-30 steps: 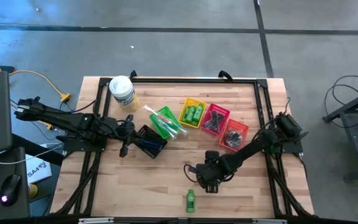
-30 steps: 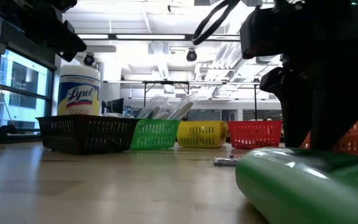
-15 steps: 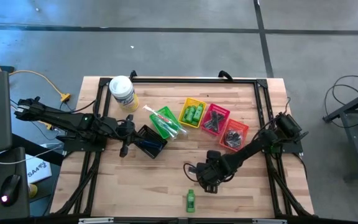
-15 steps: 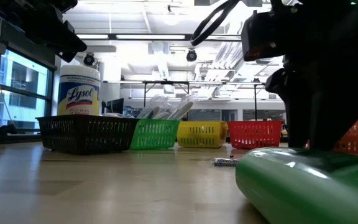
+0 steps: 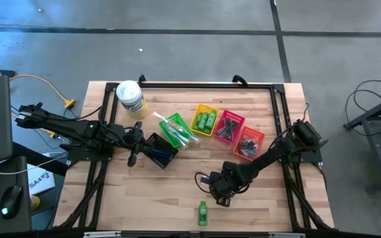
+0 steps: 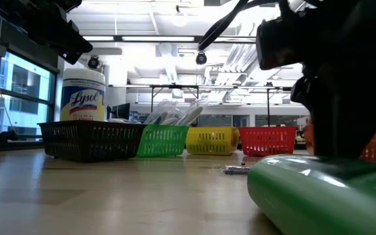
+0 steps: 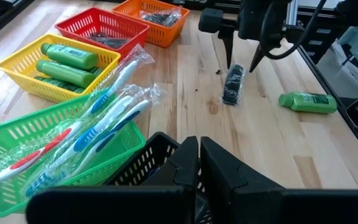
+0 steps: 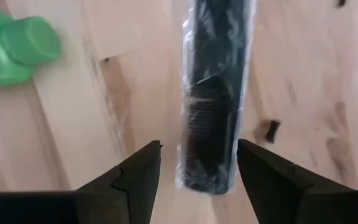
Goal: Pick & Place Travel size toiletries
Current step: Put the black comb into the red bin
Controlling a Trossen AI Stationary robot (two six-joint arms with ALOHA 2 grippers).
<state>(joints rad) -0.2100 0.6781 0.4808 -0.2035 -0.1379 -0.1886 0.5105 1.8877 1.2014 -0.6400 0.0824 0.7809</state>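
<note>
Black comb [image 8: 213, 99] in clear wrap lies between the right claw's [image 8: 199, 163] wide-spread fingers.

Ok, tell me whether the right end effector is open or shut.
Open: the right end effector has its fingers spread either side of the wrapped black comb, not touching it.

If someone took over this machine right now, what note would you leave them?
Right gripper: open, straddling the clear-wrapped black comb lying on the wooden table, not yet gripping.
Left gripper: shut, empty, over the black mesh basket.
Done: toothbrushes in the green basket, bottles in the yellow basket.
Left: this comb and the loose green mini bottle.
</note>
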